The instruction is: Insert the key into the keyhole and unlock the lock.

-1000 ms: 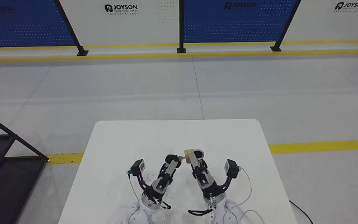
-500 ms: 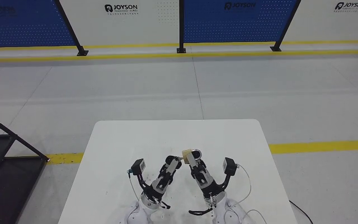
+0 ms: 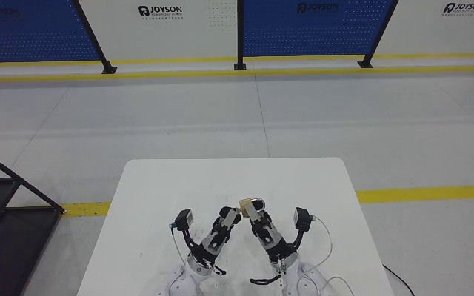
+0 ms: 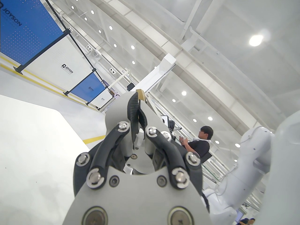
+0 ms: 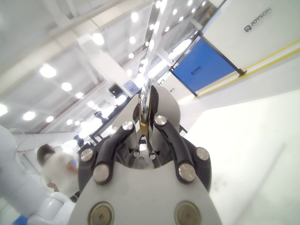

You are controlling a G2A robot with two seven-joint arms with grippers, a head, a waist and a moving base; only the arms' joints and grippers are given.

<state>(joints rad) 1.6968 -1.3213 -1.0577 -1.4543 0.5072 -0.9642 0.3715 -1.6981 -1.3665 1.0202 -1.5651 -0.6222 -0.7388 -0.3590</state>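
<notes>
Two arms stood close together over the near part of the white tabletop [image 3: 185, 185], their wrists low and their tips angled upward and toward each other. The left gripper [image 3: 234, 213] and the right gripper [image 3: 252, 211] were near each other in the top view, almost meeting at the tips.

The right gripper was pinching the lock [image 3: 247, 203], a brass-coloured padlock raised above the tabletop and not resting on it. Its silver shackle [image 3: 258, 200] lay on the side away from the left arm. From the right wrist, the lock appeared edge-on between the two fingers, with a gold rim low in the grip and a silvery part rising past the fingertips.

The left gripper had its fingers pressed together, dark ribbed pads [image 4: 134, 108] meeting with no gap at the tip. A small brass piece [image 4: 140, 93] showed just past those tips. Whether it was clamped between the pads or belonged to the lock beyond them could not be told. The key itself could not be made out in any view, nor could the keyhole.

A yellow floor stripe [image 3: 400, 194] ran beside the tabletop on the right arm's side.
</notes>
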